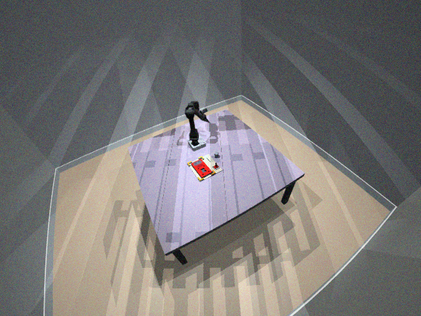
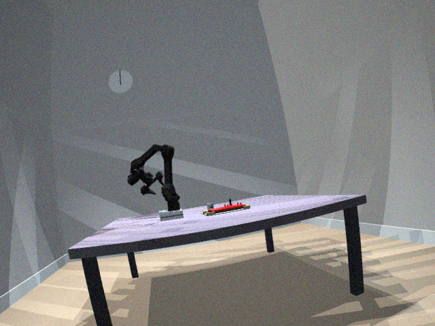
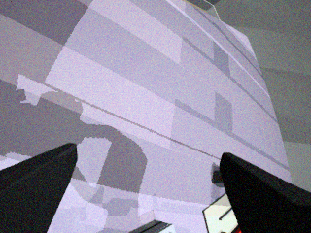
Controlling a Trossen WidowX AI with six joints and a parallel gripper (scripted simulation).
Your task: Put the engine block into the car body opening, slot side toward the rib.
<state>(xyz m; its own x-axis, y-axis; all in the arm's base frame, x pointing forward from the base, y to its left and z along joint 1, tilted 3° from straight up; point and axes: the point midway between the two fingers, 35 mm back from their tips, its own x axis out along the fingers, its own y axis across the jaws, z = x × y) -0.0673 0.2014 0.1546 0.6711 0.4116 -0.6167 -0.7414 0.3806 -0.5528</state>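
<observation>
The small grey engine block (image 1: 216,155) (image 2: 210,206) stands on the table beside the cream board. In the wrist view a dark part of it (image 3: 217,174) shows behind a finger. The red car body (image 1: 197,168) (image 2: 224,209) lies flat on the board between yellow corner pieces. A dark patch shows in it; I cannot tell the opening's rib or the block's slot direction. My gripper (image 1: 207,121) (image 2: 160,189) (image 3: 150,151) is open and empty, high above the table on the far side of the arm's base from the car body.
The cream board (image 1: 209,160) also carries a small red piece (image 1: 216,166) with a black upright knob (image 2: 230,202), beside the car body. The arm's grey base (image 1: 197,145) (image 2: 171,214) stands close to the board. The table (image 1: 190,210) (image 2: 298,210) extends around them.
</observation>
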